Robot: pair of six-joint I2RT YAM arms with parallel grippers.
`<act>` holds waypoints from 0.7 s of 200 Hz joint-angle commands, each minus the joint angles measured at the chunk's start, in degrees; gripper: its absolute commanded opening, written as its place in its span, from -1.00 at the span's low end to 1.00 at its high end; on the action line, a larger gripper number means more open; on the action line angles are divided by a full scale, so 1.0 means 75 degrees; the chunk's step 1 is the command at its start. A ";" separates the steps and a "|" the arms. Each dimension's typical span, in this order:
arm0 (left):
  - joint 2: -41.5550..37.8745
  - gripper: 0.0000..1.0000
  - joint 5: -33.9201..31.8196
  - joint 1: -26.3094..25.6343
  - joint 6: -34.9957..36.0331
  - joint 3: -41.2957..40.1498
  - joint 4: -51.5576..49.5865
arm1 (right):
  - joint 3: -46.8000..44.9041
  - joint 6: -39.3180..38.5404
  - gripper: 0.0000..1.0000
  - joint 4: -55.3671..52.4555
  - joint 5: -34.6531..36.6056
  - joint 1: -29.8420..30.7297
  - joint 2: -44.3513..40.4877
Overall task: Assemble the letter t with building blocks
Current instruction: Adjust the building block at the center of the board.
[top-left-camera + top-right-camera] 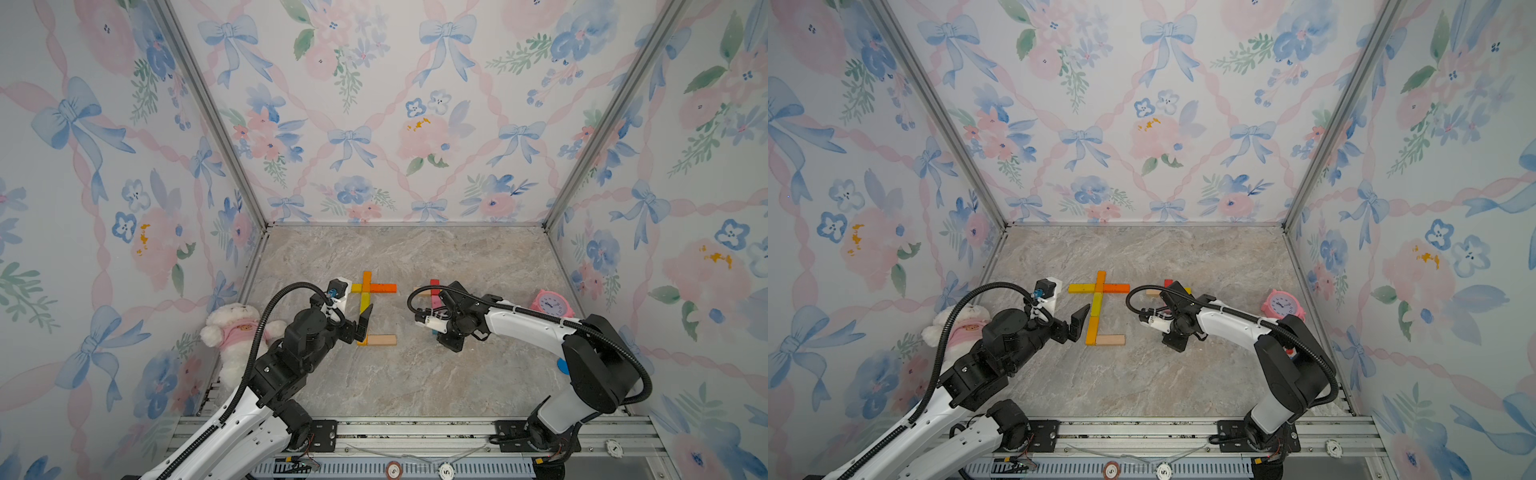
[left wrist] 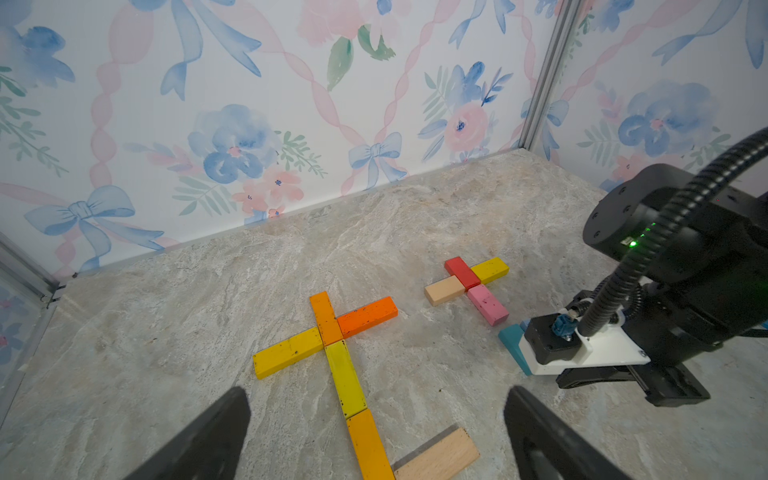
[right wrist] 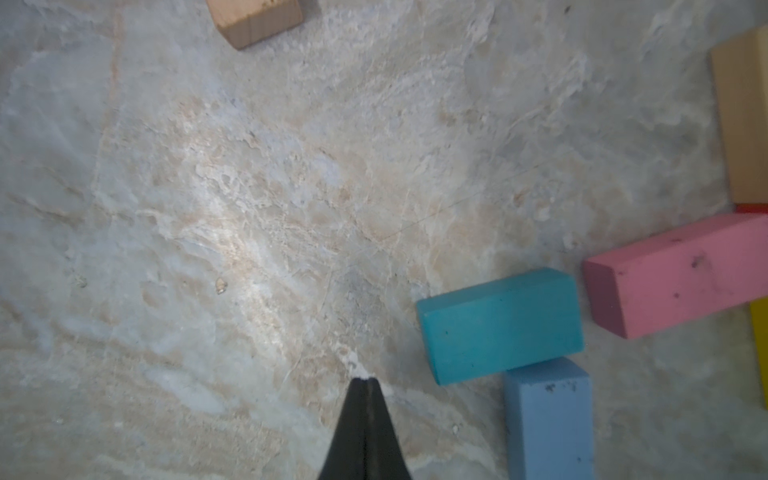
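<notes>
In both top views a t of building blocks lies flat mid-table: a yellow and orange crossbar (image 1: 383,287), a yellow-green stem (image 1: 1096,303) and a bare-wood foot (image 1: 381,340). My left gripper (image 2: 376,395) hovers open high above the table, left of the stem, touching nothing. To the right lies a second cross of red (image 2: 461,272), yellow (image 2: 490,269), wood (image 2: 444,291) and pink (image 2: 487,304) blocks. My right gripper (image 3: 368,380) is shut and empty, its tips close to the table beside a teal block (image 3: 498,324) and a light blue block (image 3: 548,419).
A white plush bear (image 1: 235,332) lies against the left wall behind my left arm. A pink alarm clock (image 1: 550,305) stands by the right wall, and a blue disc (image 1: 562,365) peeks out behind my right arm. Patterned walls close in three sides.
</notes>
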 commanded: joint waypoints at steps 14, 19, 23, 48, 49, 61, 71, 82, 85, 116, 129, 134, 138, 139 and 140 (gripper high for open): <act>-0.0087 0.96 -0.0080 0.0019 0.0114 -0.0065 0.0096 | 0.0151 -0.0048 -1.00 -0.0011 0.0229 0.0131 0.0203; -0.0087 0.96 -0.0085 0.0012 0.0114 -0.0066 0.0096 | 0.0151 -0.0053 -1.00 0.0031 0.0249 0.0131 0.0214; -0.0098 0.96 -0.0095 0.0020 0.0114 -0.0064 0.0098 | 0.0154 -0.0046 -1.00 0.0058 0.0287 0.0125 0.0219; -0.0092 0.96 -0.0087 0.0014 0.0126 -0.0076 0.0095 | 0.0278 -0.0070 -1.00 0.0058 0.0367 0.0131 0.0525; -0.0095 0.96 -0.0086 0.0029 0.0126 -0.0074 0.0101 | 0.0291 -0.0065 -1.00 0.0062 0.0368 0.0131 0.0539; -0.0088 0.96 -0.0092 0.0020 0.0126 -0.0083 0.0096 | 0.0345 -0.0060 -1.00 0.0088 0.0373 0.0133 0.0611; -0.0087 0.96 -0.0097 0.0021 0.0126 -0.0073 0.0096 | 0.0351 -0.0050 -1.00 0.0161 0.0422 0.0126 0.0661; -0.0088 0.96 -0.0096 0.0020 0.0137 -0.0084 0.0099 | 0.0389 -0.0070 -1.00 0.0148 0.0422 0.0131 0.0733; -0.0089 0.96 -0.0095 0.0021 0.0137 -0.0086 0.0104 | 0.0407 -0.0074 -1.00 0.0139 0.0419 0.0131 0.0754; -0.0090 0.96 -0.0091 0.0020 0.0137 -0.0083 0.0102 | 0.0497 -0.0078 -1.00 0.0168 0.0498 0.0125 0.0869; -0.0087 0.96 -0.0106 0.0020 0.0138 -0.0090 0.0106 | 0.0541 -0.0088 -1.00 0.0174 0.0515 0.0085 0.0902; -0.0093 0.96 -0.0108 0.0019 0.0138 -0.0089 0.0101 | 0.0560 -0.0098 -1.00 0.0174 0.0535 0.0086 0.0924; -0.0088 0.96 -0.0089 0.0015 0.0135 -0.0078 0.0095 | 0.0592 -0.0099 -1.00 0.0176 0.0554 0.0076 0.0940; -0.0087 0.96 -0.0093 0.0018 0.0136 -0.0081 0.0095 | 0.0600 -0.0103 -1.00 0.0173 0.0556 0.0074 0.0946; -0.0087 0.96 -0.0095 0.0019 0.0137 -0.0082 0.0095 | 0.0599 -0.0099 -1.00 0.0172 0.0557 0.0067 0.0949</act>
